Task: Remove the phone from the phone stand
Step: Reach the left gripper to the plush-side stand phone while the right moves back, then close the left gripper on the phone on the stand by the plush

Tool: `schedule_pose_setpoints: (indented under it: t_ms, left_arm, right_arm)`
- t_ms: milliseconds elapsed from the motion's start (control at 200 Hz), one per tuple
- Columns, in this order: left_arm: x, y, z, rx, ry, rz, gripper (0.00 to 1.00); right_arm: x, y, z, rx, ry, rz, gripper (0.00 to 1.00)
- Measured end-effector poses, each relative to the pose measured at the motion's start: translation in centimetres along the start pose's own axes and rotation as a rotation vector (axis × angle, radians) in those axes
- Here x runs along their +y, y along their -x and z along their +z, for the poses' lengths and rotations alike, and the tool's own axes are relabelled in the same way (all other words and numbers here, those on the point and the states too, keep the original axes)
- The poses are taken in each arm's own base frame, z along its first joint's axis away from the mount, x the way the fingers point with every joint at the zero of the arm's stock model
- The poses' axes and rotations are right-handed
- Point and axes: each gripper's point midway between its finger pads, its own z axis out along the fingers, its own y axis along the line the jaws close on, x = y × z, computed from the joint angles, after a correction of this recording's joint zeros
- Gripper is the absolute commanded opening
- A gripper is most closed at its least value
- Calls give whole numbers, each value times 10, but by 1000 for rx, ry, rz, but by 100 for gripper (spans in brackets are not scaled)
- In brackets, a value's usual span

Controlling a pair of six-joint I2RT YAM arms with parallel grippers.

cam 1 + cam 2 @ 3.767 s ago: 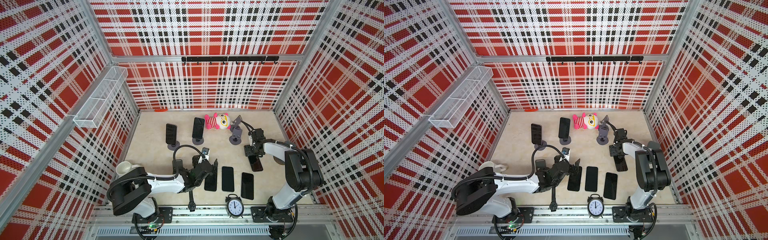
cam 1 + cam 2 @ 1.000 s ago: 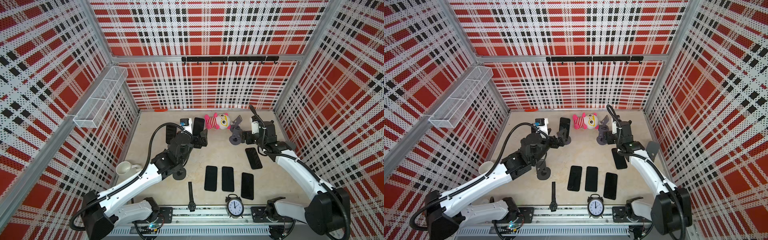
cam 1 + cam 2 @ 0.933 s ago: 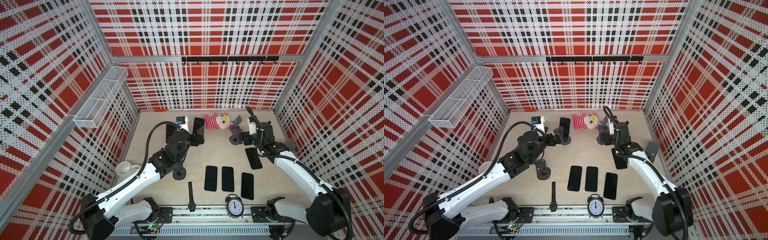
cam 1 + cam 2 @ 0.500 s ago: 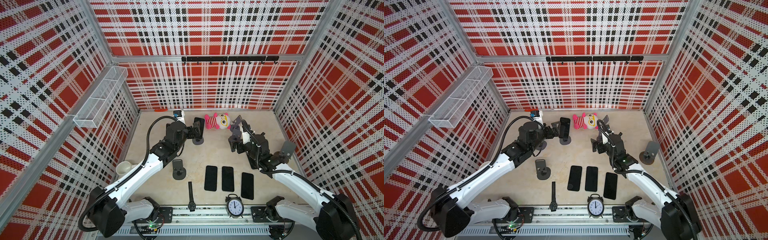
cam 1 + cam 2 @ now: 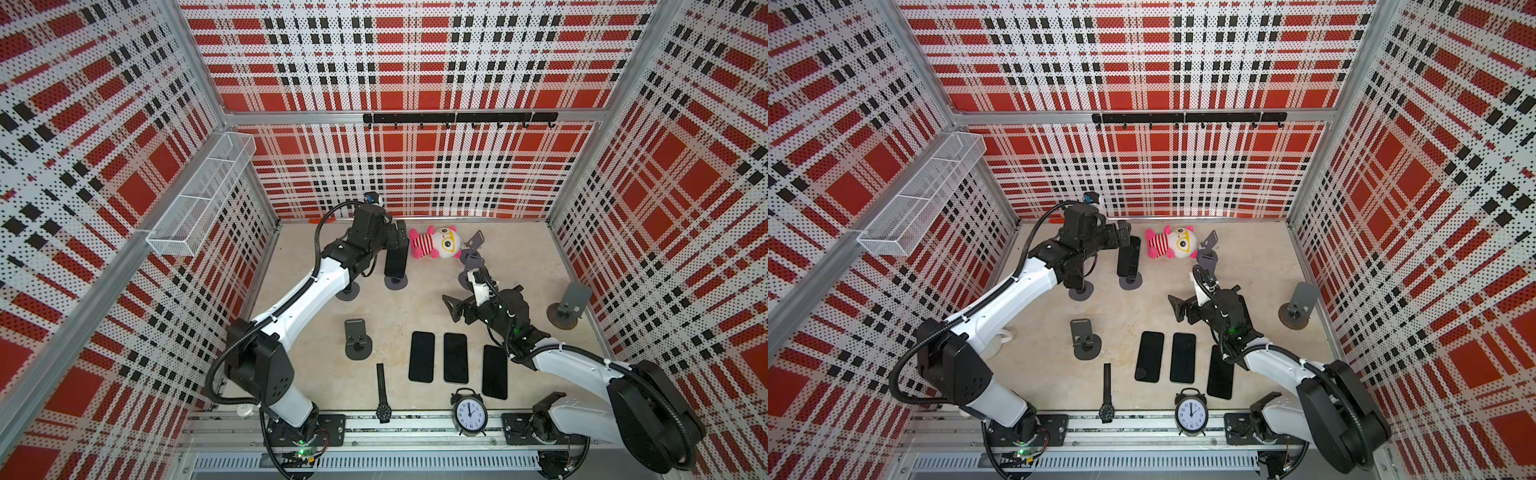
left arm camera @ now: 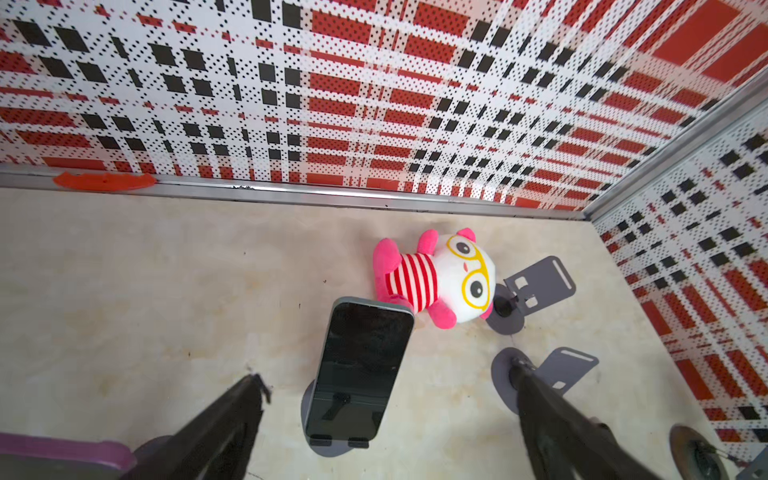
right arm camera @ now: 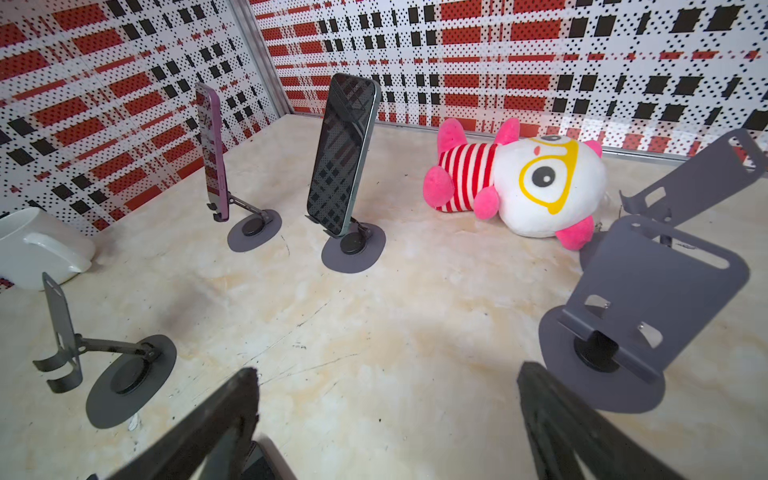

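Finds the phone (image 6: 361, 361) resting in its grey phone stand (image 7: 353, 249), dark screen tilted back, just beside the striped plush toy (image 5: 436, 243). Sees the left gripper (image 6: 386, 370) spread wide before it, one finger to each side, gaps showing, nothing clamped. Spots the right gripper (image 7: 386, 372) likewise apart and empty over bare tabletop (image 7: 374, 311), near an empty stand (image 7: 648, 282). Notes a purple-cased phone (image 7: 214, 153) on a neighbouring stand (image 7: 253, 228), and three phones (image 5: 422, 356) flat near the alarm clock (image 5: 468, 413). Cannot read the dial numerals: too small.
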Motion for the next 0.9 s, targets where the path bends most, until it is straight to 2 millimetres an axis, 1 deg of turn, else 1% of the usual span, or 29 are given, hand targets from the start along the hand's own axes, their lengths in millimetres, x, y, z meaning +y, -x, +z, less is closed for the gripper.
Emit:
schedule_pose_setpoints:
  t_ms: [125, 271, 436, 576, 741, 817, 897]
  left_arm:
    - [-3, -3, 16, 69, 10, 65, 98]
    - [-4, -8, 32, 128, 24, 133, 98]
    - [3, -13, 41, 149, 48, 195, 98]
    - [11, -16, 49, 166, 36, 210, 98]
    - [21, -25, 72, 196, 27, 217, 98]
    - [25, -34, 82, 217, 35, 222, 98]
    - [26, -41, 89, 232, 37, 225, 98]
  right_arm:
    - [2, -4, 1, -8, 15, 8, 100]
    - [3, -1, 2, -29, 25, 7, 100]
    - [3, 3, 1, -44, 20, 1, 100]
    - [1, 3, -3, -53, 8, -5, 100]
    - [-1, 6, -5, -63, -8, -15, 100]
    - [-2, 6, -5, -65, -15, -17, 100]
    - [-4, 6, -5, -65, -24, -20, 100]
